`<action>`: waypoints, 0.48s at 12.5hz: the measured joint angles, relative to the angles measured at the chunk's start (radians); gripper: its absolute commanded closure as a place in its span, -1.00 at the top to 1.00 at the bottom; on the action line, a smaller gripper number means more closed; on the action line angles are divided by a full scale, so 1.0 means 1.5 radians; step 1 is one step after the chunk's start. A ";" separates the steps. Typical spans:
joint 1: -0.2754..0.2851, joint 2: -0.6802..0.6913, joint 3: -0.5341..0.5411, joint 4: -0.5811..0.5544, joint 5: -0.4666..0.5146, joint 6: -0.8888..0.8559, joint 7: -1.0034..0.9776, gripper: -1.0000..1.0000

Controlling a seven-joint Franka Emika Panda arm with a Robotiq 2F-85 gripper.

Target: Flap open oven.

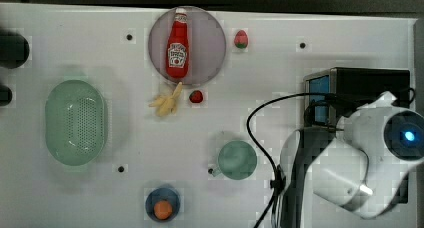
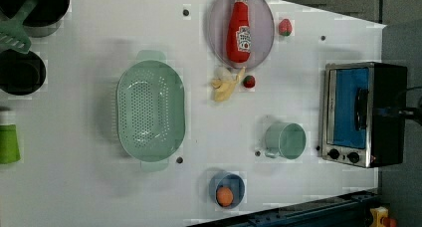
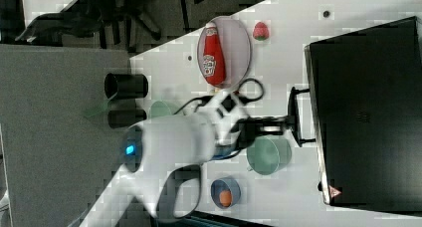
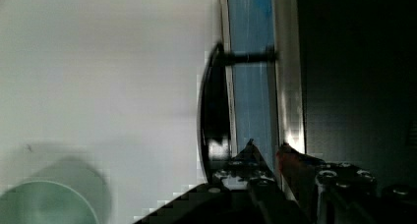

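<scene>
The robot arm (image 1: pixel 350 158) is nearest the top view's camera, its white body bulking over the top view's lower right and hiding part of the oven (image 1: pixel 360 88). In the right view the arm reaches level from the right view's left toward the oven's front, and the gripper (image 3: pixel 291 120) sits at the dark bar handle (image 3: pixel 294 115). The wrist view shows the gripper's fingers (image 4: pixel 253 153) standing a little apart beside the handle; they both show to the right of the bar, though whether they actually grip it is hard to tell. The oven stands at the left view's right edge of the white surface (image 2: pixel 149 197), its blue door (image 2: pixel 351 107) closed. A green cup (image 2: pixel 286 140) sits near the oven's front.
</scene>
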 measured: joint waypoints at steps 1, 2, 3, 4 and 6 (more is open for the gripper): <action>-0.003 0.022 0.001 -0.003 0.003 0.012 -0.003 -0.65; -0.001 0.039 -0.001 -0.009 0.004 0.018 -0.003 -0.65; 0.001 0.053 -0.003 -0.014 0.002 0.021 -0.004 -0.65; 0.001 0.065 -0.003 -0.014 0.002 0.032 -0.005 -0.65; -0.001 0.068 -0.001 -0.014 0.001 0.047 -0.005 -0.65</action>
